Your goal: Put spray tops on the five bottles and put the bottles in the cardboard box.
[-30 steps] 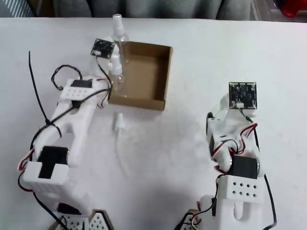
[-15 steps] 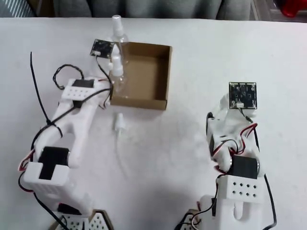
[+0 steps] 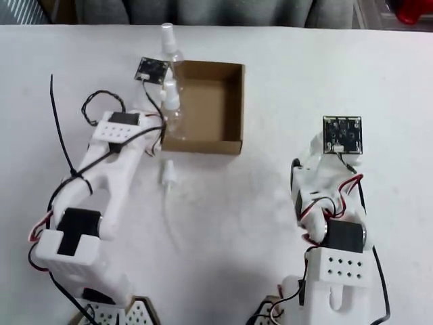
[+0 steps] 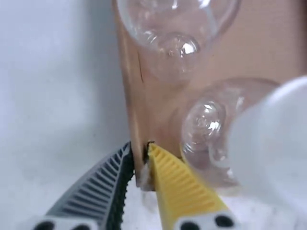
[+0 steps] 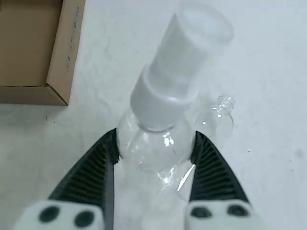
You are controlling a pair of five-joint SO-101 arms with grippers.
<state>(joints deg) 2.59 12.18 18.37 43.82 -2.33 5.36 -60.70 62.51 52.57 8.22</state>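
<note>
1. White worktop (image 3: 284,68), far side: the cardboard box (image 3: 216,101) holds bottles (image 3: 171,101) against one wall.
2. Your left claw (image 4: 140,149) is clamped on that wall, probably steadying the box for loading.
3. Your right claw (image 5: 156,139) grips a capped bottle (image 5: 163,96) by its body, seemingly ready for boxing.
4. An uncapped bottle (image 5: 218,117) lies just beside it; a loose spray top (image 3: 168,172) waits near the box.

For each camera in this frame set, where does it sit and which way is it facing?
High view: fixed above the table, looking down on the cardboard box, the left arm and right arm.
Left wrist view: on the left arm, looking along its grey and yellow fingers, clamped on the box's wall near two bottles.
Right wrist view: on the right arm, looking past its black fingers at the capped bottle between them.
Shared: all three show the box.
</note>
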